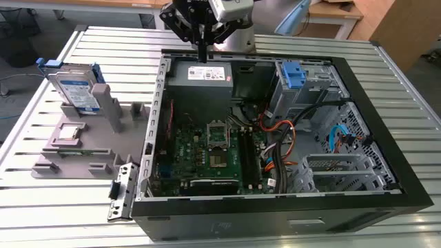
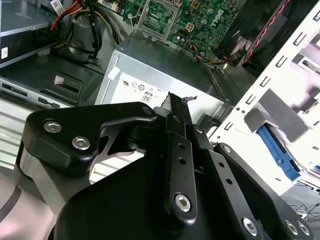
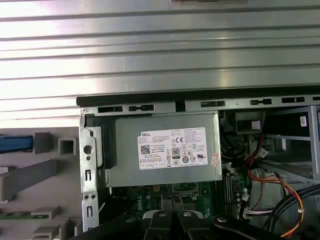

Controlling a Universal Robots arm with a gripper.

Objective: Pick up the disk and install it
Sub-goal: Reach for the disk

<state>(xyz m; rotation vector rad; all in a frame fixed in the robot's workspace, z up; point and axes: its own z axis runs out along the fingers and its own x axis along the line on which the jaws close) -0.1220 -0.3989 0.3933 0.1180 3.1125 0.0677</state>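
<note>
Pincer (image 1: 202, 57) closed; disk (image 1: 74, 92) upright on edge

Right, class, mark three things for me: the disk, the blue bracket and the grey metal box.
the disk (image 1: 74, 93), exterior view, on its labelled face.
the blue bracket (image 1: 293, 75), exterior view, on its upright middle.
the grey metal box (image 3: 172, 148), first wrist view, on its white sticker.

A robotics lab or workshop is indicated. An opened computer case (image 1: 227, 225) is laid on a slatted aluminium table (image 1: 48, 206), beside a grey fixture (image 1: 103, 155) holding parts. The arm (image 1: 234, 40) stands at the table's far edge. Wooden desks (image 1: 337, 11) and floor cables (image 1: 8, 77) are seen behind.
</note>
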